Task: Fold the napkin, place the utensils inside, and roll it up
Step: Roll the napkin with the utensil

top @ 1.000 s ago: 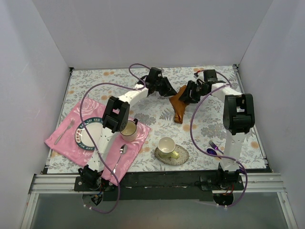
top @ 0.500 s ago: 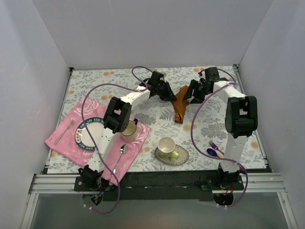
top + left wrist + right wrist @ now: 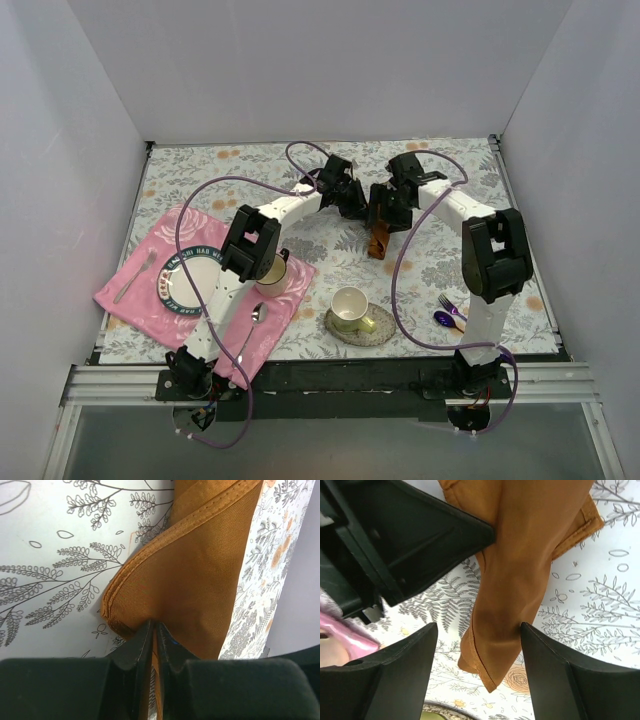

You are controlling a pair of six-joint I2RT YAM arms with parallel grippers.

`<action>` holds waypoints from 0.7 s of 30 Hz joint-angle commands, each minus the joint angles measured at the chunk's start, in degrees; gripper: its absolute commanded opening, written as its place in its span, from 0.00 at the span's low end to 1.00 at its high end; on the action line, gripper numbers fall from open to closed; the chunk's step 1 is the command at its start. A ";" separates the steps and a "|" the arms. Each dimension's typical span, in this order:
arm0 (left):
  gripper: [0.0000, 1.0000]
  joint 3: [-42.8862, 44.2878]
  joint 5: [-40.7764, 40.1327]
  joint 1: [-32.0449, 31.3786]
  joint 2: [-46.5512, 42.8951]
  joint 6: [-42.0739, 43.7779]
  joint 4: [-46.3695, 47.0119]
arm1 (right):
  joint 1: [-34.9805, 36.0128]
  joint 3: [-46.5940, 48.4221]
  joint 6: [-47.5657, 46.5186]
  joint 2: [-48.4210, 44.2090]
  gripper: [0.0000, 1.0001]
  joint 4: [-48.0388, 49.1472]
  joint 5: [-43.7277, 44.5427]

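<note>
Near edge, right side: we note the purple fork (image 3: 447,302) and the blue spoon (image 3: 442,319) lying side by side on the floral bench (image 3: 200,175), just beside the base of the right arm.

Near centre: a cream cup (image 3: 348,303) stands upright on a saucer (image 3: 378,326).

Near left: a pink cloth (image 3: 130,300) lies spread flat. It carries a plate (image 3: 170,290), a silver fork (image 3: 134,277) on its left part and a silver spoon (image 3: 254,318) towards its right corner. A second cup (image 3: 270,270) on it is partly hidden behind the left arm.

Past the middle of the bench: the napkin (image 3: 378,240) lies narrow and bunched at the two grippers, well apart from the fork and spoon.

The left fingers (image 3: 142,647) are pinched narrow on the napkin. In the left wrist view we see cloth clamped between both tips close to a stitched hem, with the rest of the fabric spreading away over the bench.

The right fingers (image 3: 400,670) stand wide, one on each side of the bunched cloth, and grip nothing. In the right wrist view we see bench pattern between one finger and the cloth. The other finger is just beside the cloth, and we cannot tell whether it touches.

The napkin's near tip lies on the bench.
</note>
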 commanded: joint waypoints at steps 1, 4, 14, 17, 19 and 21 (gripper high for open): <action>0.07 0.64 -1.00 0.14 -1.43 1.97 -2.07 | 2.48 3.49 0.00 0.48 0.75 -4.45 8.19; 0.06 0.29 -0.92 0.05 -1.43 2.06 -1.89 | 3.36 4.46 0.44 0.57 0.75 -6.21 12.24; 0.05 -2.35 0.58 -0.92 -1.61 0.39 -0.14 | 3.63 3.67 0.79 1.10 0.73 -6.22 14.46; 0.05 -1.65 0.84 -1.01 -1.43 -0.22 0.22 | 3.63 3.49 1.50 1.89 0.72 -5.43 14.10; 0.05 -1.47 1.19 -1.18 -1.17 -0.58 0.13 | 3.63 3.76 1.85 2.77 0.72 -5.34 14.18; 0.05 -1.82 1.28 -1.36 -1.25 -0.84 0.31 | 3.63 3.58 2.20 3.29 0.71 -4.73 13.66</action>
